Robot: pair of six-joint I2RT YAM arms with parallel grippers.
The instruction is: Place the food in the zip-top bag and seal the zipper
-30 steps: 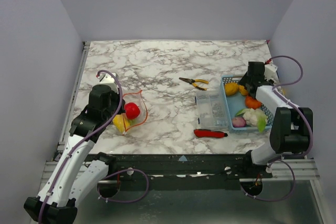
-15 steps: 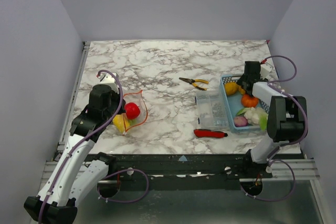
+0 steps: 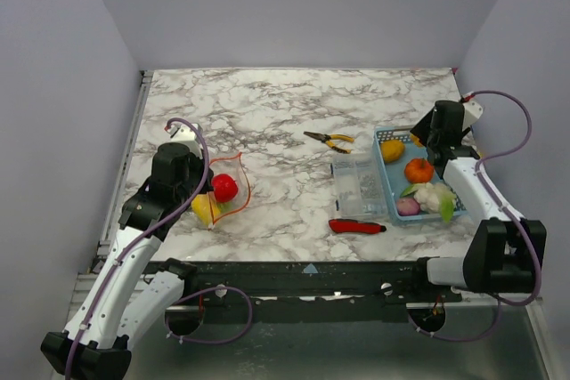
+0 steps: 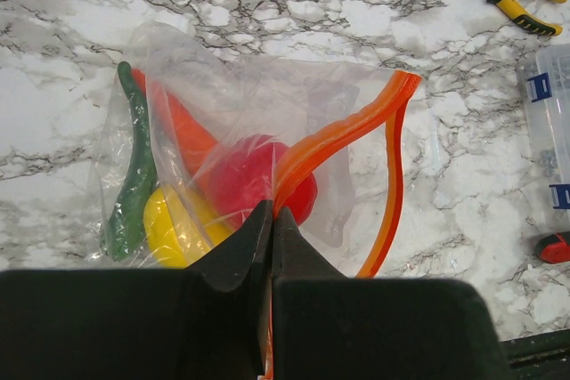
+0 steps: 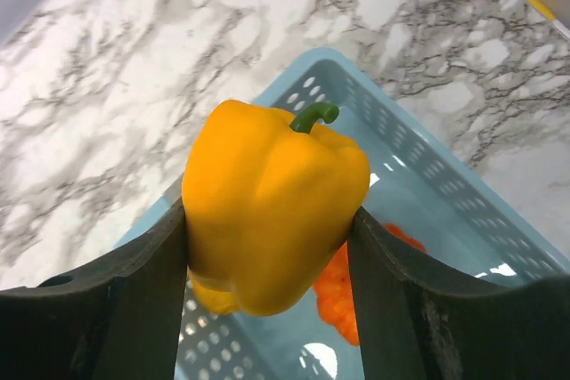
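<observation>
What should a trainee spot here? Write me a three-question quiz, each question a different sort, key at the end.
1. True or false: the left pincer is shut on the zipper of the zip-top bag.
2. Pick one: between its fingers the right pincer has A nothing, B a yellow pepper, C a banana.
3. Short answer: which container lies below that pepper?

Key: 1 true. 2 B. 3 the light blue basket.
</observation>
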